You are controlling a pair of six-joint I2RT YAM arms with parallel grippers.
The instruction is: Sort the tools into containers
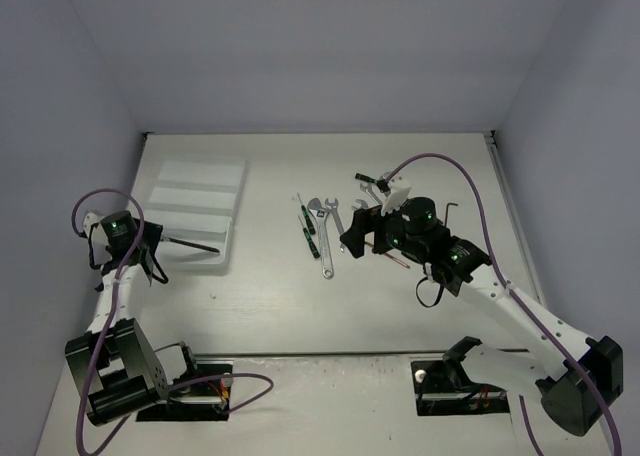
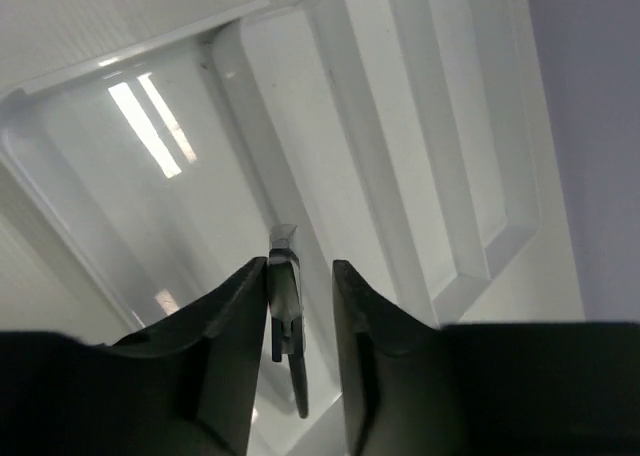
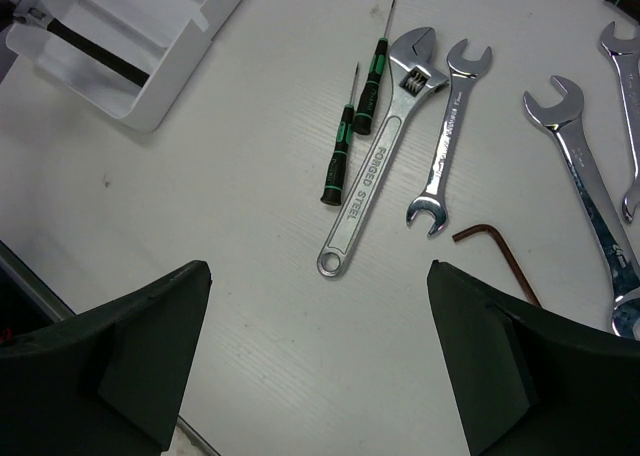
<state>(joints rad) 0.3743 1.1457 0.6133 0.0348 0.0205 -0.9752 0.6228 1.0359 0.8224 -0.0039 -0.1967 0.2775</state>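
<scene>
Left gripper [image 2: 300,268] jaws narrowly parted, astride black-handled wrench [image 2: 286,311]. Wrench lies against one finger with a gap at the other, not clamped, along compartment of white tray [image 2: 470,266] directly beneath claw. Right gripper [image 3: 318,271] spread wide, holding nothing, above table [image 3: 200,226]. Ahead of its fingertips: silver adjustable wrench [image 3: 380,151], two green-black screwdrivers [image 3: 342,151], open-end wrench [image 3: 450,126], hex key [image 3: 490,238]. Combination wrenches [image 3: 585,191] off to one side.
</scene>
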